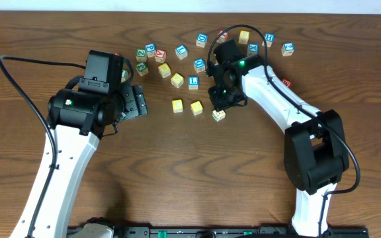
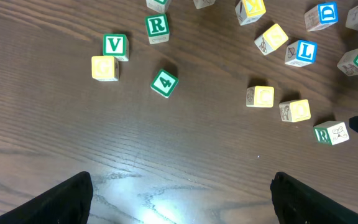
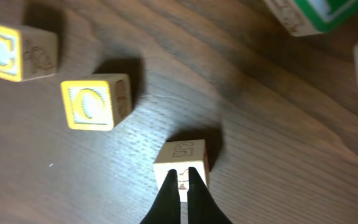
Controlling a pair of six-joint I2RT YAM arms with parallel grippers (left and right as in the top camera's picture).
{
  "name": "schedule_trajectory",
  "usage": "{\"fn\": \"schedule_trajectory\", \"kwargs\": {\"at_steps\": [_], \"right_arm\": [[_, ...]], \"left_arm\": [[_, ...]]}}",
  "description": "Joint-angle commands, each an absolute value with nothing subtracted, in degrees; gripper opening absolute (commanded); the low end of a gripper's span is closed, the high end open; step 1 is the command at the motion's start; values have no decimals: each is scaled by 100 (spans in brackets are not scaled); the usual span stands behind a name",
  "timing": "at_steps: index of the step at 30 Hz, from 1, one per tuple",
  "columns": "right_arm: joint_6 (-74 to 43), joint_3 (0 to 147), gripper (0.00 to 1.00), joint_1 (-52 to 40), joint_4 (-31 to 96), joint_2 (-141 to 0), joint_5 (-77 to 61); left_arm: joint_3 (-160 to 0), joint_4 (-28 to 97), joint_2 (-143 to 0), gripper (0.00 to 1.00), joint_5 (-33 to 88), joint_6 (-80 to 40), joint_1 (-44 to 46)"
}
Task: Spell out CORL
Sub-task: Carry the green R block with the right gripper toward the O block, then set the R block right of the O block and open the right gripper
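table point(image 1: 177, 172): dark wood, letter blocks scattered.
left gripper point(image 2: 180, 180): fingers spread wide, empty, left of the C block point(image 2: 260, 96), apart from it.
right gripper point(image 3: 181, 174): fingers pressed together, tips over the near edge of the R block point(image 3: 182, 155).
R block: just beside the O block point(image 3: 95, 102), which follows the C block.
views: left wrist shows its green R; right wrist only a 5 and a drawing.

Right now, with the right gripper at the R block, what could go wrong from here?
1. The right gripper has its fingertips together against the R block, not around it, so a push may spin the block or slip off it.
2. The R block lies off the line of the C block and O block, so the word may end up crooked.
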State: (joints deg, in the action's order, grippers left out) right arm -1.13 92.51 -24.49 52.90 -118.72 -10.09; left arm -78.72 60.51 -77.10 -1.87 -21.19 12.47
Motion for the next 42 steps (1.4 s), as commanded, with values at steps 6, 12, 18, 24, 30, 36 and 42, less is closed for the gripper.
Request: {"fn": "schedule_trajectory", "kwargs": {"at_steps": [6,12,18,24,30,36,42], "right_arm": [[720,8982,1,-1890,5223,-12031,-2344],[996,8412,1,-1616,4670,-12031,-3030],[996,8195,1,-1575,4355,-12031,-3124],[996,8197,1,-1391,4285,-12031,-3393],[993,8221,1,-1225,4289,-11937,-3859],[996,8158,1,-1282,4283,-11915,-3870],[996,8114,1,-1315,4237,-11915,-3804]], "left_arm": [[-7961,6080,-7738,90,-261,-2169,1216],[-7961,6077,-7747,90,-261,-2169,1216],[-7961,6080,-7749,90,-261,-2169,1216],[-7961,6080,-7749,90,-261,-2169,1216],[-7961,6080,-7749,90,-261,-2169,1216],[-7961,6075,-7749,90,-261,-2169,1216],[-7961,6055,-7749,90,-261,-2169,1216]]}}
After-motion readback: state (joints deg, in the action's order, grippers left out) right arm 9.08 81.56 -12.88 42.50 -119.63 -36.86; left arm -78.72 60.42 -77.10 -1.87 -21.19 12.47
